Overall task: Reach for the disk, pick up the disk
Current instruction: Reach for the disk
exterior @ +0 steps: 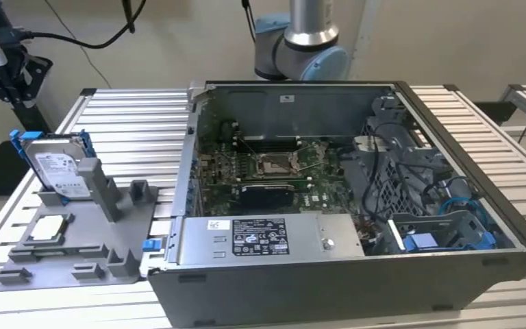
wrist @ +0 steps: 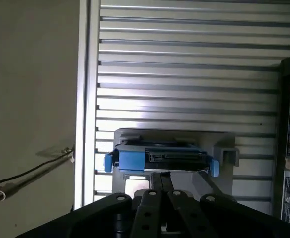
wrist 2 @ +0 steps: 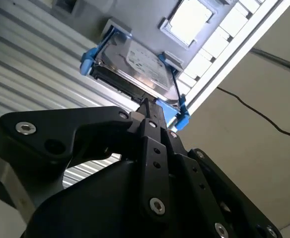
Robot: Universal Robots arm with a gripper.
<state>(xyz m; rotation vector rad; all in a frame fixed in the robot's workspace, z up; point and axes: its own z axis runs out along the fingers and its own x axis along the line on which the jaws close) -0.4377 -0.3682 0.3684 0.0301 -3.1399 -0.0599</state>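
Observation:
The disk [exterior: 57, 164] stands on edge in a slot of the grey holder [exterior: 80, 257] at the exterior view's left. It is silver-grey with a white label and a bright blue frame. My gripper [exterior: 5, 83] hangs up and to the exterior view's left of it, well apart. In both wrist views the black fingers run together to one tip with nothing between them, pointing at the disk [wrist 2: 140, 62] [wrist: 160, 158]. The gripper [wrist 2: 147, 105] [wrist: 161, 177] is shut and touches nothing.
A small square silvery chip [exterior: 48, 228] lies in the grey holder in front of the disk. The open computer case [exterior: 336, 199] stands on the slatted aluminium table [exterior: 135, 130] beside the holder. A black cable [wrist: 26, 171] hangs past the table's edge.

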